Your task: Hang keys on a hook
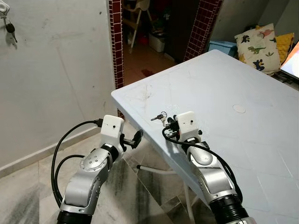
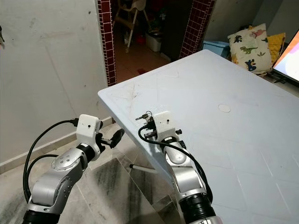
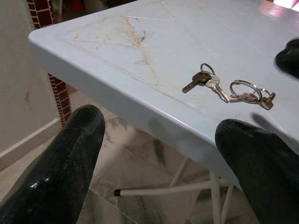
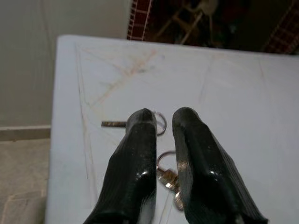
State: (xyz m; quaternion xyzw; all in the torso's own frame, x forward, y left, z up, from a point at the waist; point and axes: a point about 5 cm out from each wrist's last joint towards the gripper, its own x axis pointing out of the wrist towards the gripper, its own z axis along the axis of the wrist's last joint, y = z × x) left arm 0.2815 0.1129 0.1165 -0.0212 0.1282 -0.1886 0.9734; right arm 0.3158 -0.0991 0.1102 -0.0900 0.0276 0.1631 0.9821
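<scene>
Two bunches of keys lie flat near the front left edge of the pale blue table (image 1: 219,79): a small ring with two keys (image 3: 205,81) and a larger ring with keys (image 3: 250,92). My right gripper (image 1: 169,122) hovers just above them, fingers (image 4: 140,154) drawn almost together with only a thin gap and nothing between them. One key (image 1: 158,116) pokes out to its left. My left gripper (image 1: 135,138) is open, off the table's edge and slightly above it, pointing at the keys. High on the left wall a hook (image 1: 3,8) holds another key (image 1: 10,29).
Brick pillars (image 1: 117,42) frame a doorway behind the table, with a chair and boxes inside. A dinosaur pillow (image 1: 258,45) and a blue box (image 1: 223,46) sit beyond the far edge. A white cap (image 1: 238,108) lies on the table. A white table rail (image 1: 156,170) crosses below.
</scene>
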